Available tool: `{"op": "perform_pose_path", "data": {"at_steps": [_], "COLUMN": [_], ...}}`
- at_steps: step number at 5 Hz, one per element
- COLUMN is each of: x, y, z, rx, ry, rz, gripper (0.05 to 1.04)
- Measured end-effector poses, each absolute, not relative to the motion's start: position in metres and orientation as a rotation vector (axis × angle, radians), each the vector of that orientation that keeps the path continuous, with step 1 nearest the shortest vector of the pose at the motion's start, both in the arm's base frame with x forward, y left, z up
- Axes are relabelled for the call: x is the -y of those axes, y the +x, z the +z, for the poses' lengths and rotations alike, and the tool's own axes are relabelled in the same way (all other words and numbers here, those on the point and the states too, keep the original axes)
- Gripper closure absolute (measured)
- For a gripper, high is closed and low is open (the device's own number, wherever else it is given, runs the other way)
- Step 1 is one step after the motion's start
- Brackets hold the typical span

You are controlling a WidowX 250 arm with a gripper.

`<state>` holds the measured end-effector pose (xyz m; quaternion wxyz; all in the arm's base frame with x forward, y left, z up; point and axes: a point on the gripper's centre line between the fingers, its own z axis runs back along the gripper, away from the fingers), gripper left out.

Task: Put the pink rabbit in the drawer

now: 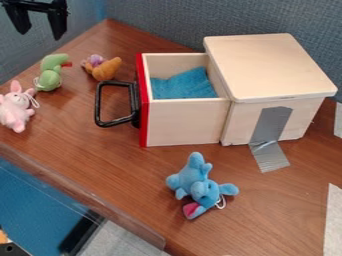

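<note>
The black gripper (41,21) hangs at the upper left corner with its two fingers spread apart and nothing between them. Below it, near the table's left edge, the pink rabbit (15,106) lies on the wood with a white string loop at its side. The wooden drawer (184,122) stands pulled out of its box, with a red front and a black handle facing left. A blue cloth (184,85) lies inside the drawer.
A green toy (50,72) and an orange-brown toy (103,68) lie between rabbit and handle, further back. A blue plush (198,182) lies in front of the drawer. Grey tape (270,130) holds the box (267,65). A transparent rim runs along the table's front left edge.
</note>
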<state>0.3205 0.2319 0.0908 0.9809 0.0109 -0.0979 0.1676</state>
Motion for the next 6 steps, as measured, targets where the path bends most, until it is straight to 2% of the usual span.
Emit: {"op": "perform_pose_path", "data": {"at_steps": [1, 2, 4, 6], "x": [-0.229, -0.214, -0.213, -0.234], "y": [0.316, 0.291, 0.250, 0.242], "z": [0.073, 0.042, 0.020, 0.015], "rx": [0.153, 0.066, -0.065, -0.073], "ry": [0.000, -0.025, -0.020, 0.118], "rz": [0.335, 0.301, 0.297, 0.308], "gripper": [0.084, 0.084, 0.084, 0.084]}}
